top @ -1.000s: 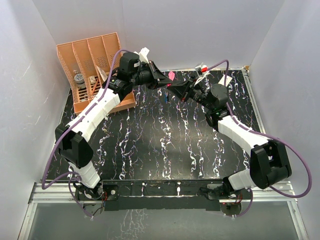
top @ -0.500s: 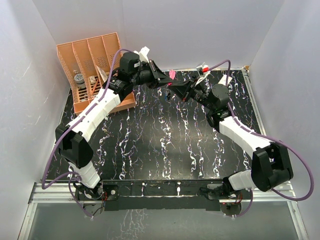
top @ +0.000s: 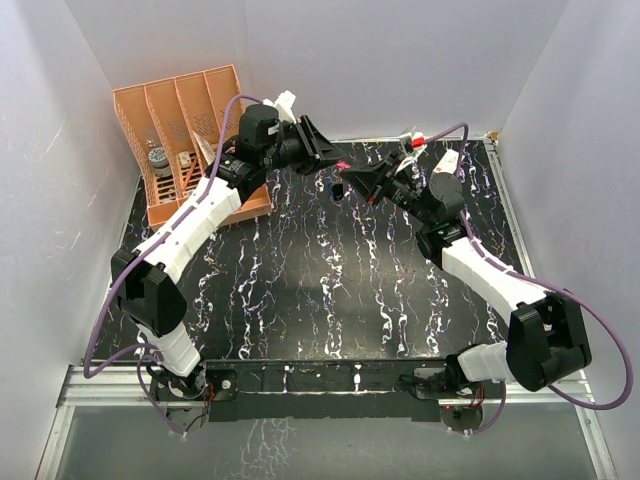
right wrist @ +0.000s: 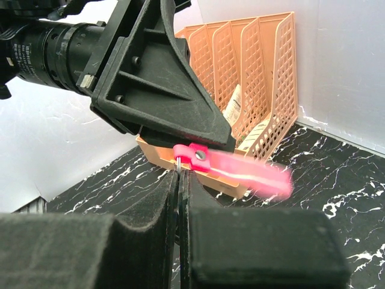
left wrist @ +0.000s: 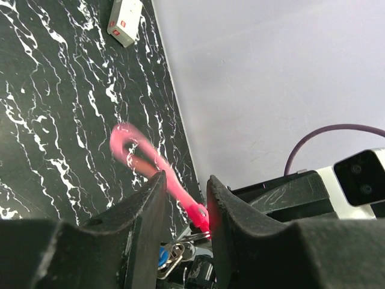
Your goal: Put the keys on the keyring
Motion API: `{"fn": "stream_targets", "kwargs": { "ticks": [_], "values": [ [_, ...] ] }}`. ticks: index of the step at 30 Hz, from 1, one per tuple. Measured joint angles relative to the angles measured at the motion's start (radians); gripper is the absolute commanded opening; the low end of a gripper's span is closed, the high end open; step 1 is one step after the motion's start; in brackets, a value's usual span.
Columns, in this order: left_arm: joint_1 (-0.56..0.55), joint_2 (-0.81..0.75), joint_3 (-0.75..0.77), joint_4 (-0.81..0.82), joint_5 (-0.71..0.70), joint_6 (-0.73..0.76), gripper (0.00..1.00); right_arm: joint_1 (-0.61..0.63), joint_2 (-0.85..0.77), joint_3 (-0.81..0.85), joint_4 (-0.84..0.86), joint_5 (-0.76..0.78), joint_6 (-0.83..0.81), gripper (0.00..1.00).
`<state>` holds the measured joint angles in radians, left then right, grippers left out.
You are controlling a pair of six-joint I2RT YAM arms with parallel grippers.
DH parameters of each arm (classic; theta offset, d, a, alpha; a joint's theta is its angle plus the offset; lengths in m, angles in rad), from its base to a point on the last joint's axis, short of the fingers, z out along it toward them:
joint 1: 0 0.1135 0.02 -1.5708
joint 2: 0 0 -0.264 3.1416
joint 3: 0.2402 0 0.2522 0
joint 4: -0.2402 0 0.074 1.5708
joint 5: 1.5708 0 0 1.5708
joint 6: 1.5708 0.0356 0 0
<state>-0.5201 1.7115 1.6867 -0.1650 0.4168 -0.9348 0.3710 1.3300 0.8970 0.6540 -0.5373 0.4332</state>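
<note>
**Pink keyring (right wrist: 236,167) pinched at its metal end, clear of the surface (top: 320,290)**

Pink strap and thin wire ring meet right at the tips of the right pincer (right wrist: 178,178). Its jaws are clenched flat together on the wire just below the strap's riveted end. Judging by that grip, this arm is acting as the holder, keeping the ring steady and exposed in mid-air where the other arm can reach it.

The left pincer (left wrist: 186,180) is released. Its two fingers stand apart with the strap running through the gap between them, and daylight shows on either side. It frames the strap rather than gripping it, which reads as letting go or as getting ready for a new hold lower down.

The strap's free loop juts out past the fingers and looks blurred, so its exact lie is hard to read.

The keys (left wrist: 162,260) show best in the left wrist view, low down beside the ring. A bright blue head sits among small silver loops. They seem to hang close under the strap's end, but I cannot tell whether they are threaded on.

Both arms meet at the far side of the surface, near the orange file rack (top: 185,110), which plays no part here.
</note>
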Motion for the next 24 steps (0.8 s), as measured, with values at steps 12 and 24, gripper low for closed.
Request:
{"fn": "stream_targets", "kwargs": {
  "ticks": [12,24],
  "values": [
    [0.028,-0.132,-0.21,0.15,-0.109,0.008,0.27,-0.013,-0.011,-0.028,0.063,0.003,0.071,0.0],
    [0.043,-0.244,-0.313,0.362,-0.047,0.027,0.21,-0.074,0.057,-0.05,0.266,-0.061,0.285,0.0]
  ]
}}
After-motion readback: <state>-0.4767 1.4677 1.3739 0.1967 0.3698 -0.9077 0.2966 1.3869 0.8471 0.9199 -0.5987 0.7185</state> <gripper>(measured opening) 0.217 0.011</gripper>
